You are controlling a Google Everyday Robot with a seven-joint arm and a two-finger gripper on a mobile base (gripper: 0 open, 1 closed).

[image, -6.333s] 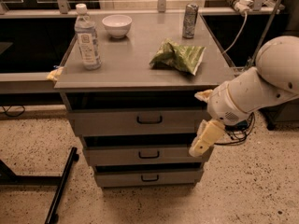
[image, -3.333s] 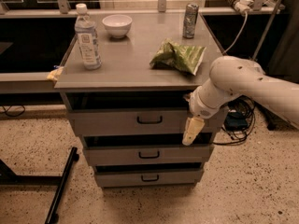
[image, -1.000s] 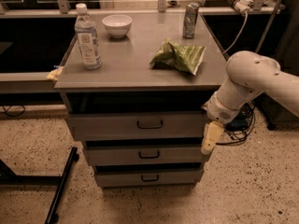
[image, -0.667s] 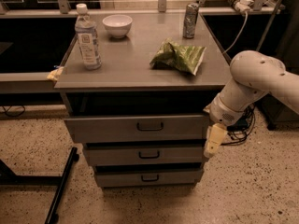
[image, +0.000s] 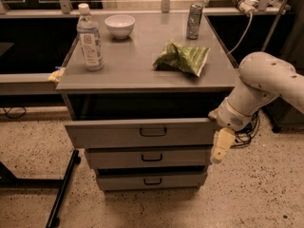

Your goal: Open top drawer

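The top drawer (image: 114, 133), a wide flat grey metal panel with a dark loop handle (image: 153, 132), sits just under the tabletop (image: 137, 75), proud of the lower drawers (image: 118, 158). The gripper (image: 221, 145) hangs at its right end; its fingers are apart. A straight, level pull nearward should avoid jamming. A crinkled green bag (image: 181, 58) lies above.

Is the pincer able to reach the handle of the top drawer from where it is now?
Probably yes. The pincer hangs at the right end of the top drawer, and nothing stands in front of the drawer between it and the handle, so a short move sideways should do.
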